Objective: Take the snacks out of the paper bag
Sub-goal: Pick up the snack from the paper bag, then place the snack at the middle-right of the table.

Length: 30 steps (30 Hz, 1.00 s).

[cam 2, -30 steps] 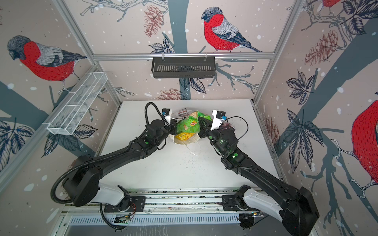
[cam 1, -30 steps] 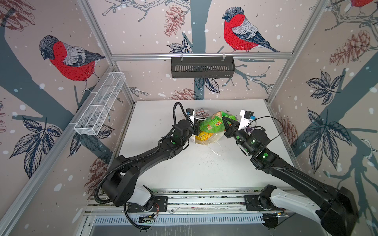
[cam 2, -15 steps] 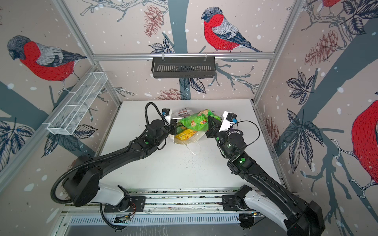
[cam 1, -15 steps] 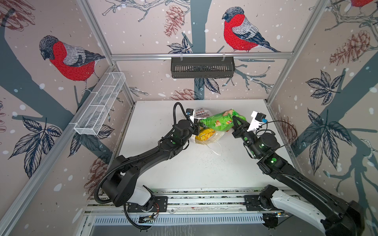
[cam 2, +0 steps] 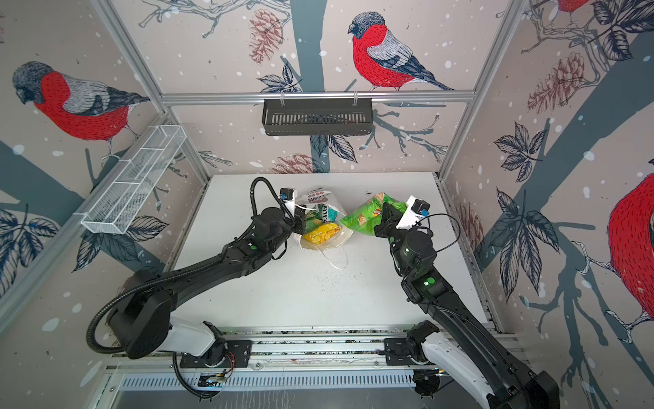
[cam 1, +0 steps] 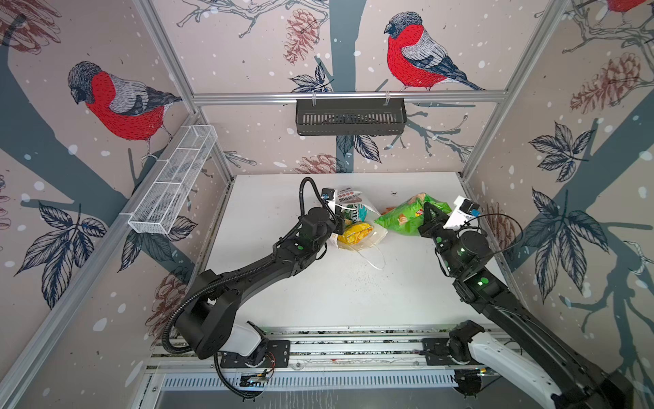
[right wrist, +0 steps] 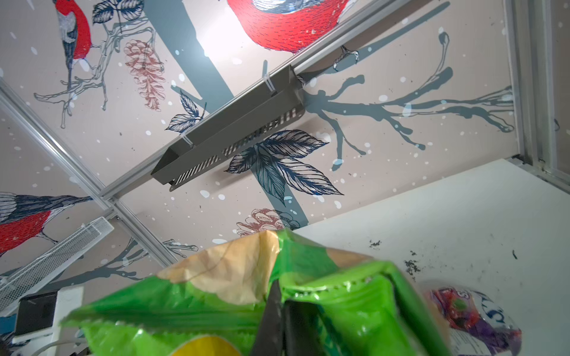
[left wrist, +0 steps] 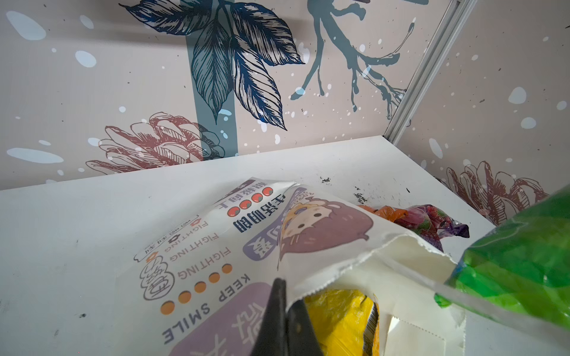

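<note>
We saw the white table (cam 1: 318, 301) carrying everything, with the paper bag (cam 1: 348, 196) lying on its side near the middle of the far half, mouth turned toward the right arm. One thin loop handle (cam 1: 375, 256) trailed onto the table toward the robot's base.

The next largest thing was the green Lay's chip bag (cam 1: 403, 217), out of the paper bag and just beside its mouth. The right gripper (cam 1: 430, 212) was clenched on the end of the chip bag farthest from the paper bag. We could not tell whether the chip bag's underside touched the table.

A yellow packet (cam 1: 354, 233) lay in the mouth of the paper bag, and a teal packet (cam 1: 361, 212) showed behind it, deeper inside. The left gripper (cam 1: 339, 217) sat at the side of the mouth opposite the chip bag, right beside the yellow packet.

Both top views showed both arms and the whole layout, but not how the left fingers met the paper. The left wrist view settled that: the left gripper (left wrist: 285, 292) was pinched shut on the serrated rim of the paper bag (left wrist: 216, 246), with the yellow packet (left wrist: 339, 317) just under the rim. It also showed the cartoon girl and purple label, and an orange packet (left wrist: 385, 212) and a purple packet (left wrist: 431, 218) on the table beyond the bag.

The right wrist view showed the right gripper (right wrist: 279, 296) closed on a fold of the chip bag (right wrist: 216, 308), with the purple packet (right wrist: 472, 317) lying apart from it on the table
</note>
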{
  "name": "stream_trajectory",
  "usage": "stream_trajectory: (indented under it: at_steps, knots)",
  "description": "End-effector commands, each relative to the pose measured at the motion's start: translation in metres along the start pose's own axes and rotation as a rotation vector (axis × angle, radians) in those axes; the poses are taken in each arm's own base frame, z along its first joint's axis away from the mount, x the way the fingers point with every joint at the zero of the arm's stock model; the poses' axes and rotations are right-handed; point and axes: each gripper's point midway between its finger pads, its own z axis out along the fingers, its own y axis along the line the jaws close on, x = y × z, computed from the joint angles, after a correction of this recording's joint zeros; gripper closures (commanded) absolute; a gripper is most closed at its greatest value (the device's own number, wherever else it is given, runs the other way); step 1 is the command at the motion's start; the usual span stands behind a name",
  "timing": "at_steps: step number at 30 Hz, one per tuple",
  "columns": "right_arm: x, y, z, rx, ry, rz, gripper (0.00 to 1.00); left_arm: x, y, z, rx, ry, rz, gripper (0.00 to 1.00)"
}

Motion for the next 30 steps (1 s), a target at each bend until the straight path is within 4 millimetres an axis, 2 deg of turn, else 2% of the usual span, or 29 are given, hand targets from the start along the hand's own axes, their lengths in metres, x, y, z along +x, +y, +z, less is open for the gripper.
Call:
stream_trajectory:
  at_steps: [1, 5, 12, 17, 22, 30]
  knots:
    - [-0.005, -0.008, 0.000, 0.027, -0.017, 0.004, 1.00, 0.002, 0.002, 0.000, -0.015, 0.006, -0.004, 1.00]
    - [-0.002, -0.021, 0.001, 0.067, -0.013, 0.001, 1.00, 0.004, 0.003, 0.000, -0.017, 0.009, -0.003, 1.00]
    - [0.004, -0.056, 0.004, 0.166, 0.005, 0.020, 1.00, 0.004, 0.004, 0.000, -0.028, 0.007, 0.006, 1.00]
    - [0.008, -0.079, 0.000, 0.226, -0.005, 0.023, 1.00, 0.004, 0.003, 0.000, -0.022, 0.014, 0.009, 1.00]
    - [0.016, -0.115, -0.008, 0.368, 0.020, 0.011, 1.00, 0.001, 0.005, -0.001, -0.034, 0.004, 0.012, 1.00]
    - [0.026, -0.153, -0.014, 0.527, 0.084, -0.029, 1.00, 0.009, 0.004, 0.003, -0.027, 0.021, 0.013, 1.00]
